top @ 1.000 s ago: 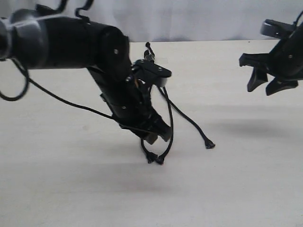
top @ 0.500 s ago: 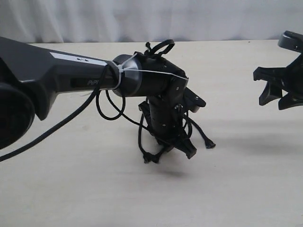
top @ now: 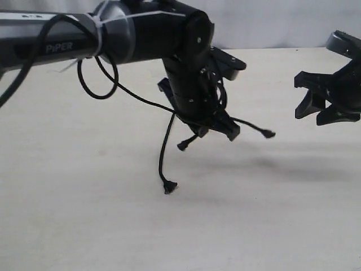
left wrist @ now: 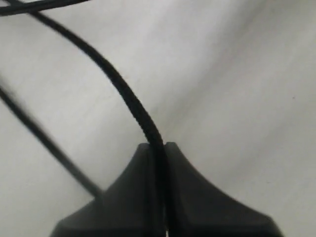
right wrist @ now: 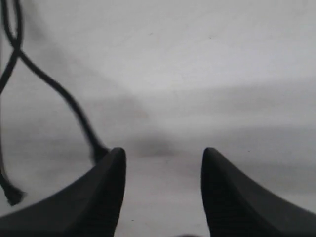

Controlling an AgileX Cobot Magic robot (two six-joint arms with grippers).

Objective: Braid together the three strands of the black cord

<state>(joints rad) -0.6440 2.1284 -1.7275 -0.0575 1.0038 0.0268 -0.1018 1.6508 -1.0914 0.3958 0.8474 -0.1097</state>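
"PiPER" on the left arm

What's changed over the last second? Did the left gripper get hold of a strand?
Yes. The left gripper has shut on one strand and lifted it; two strand tips have come up off the table. The third strand still hangs down to it. The right gripper stays open, holding nothing.
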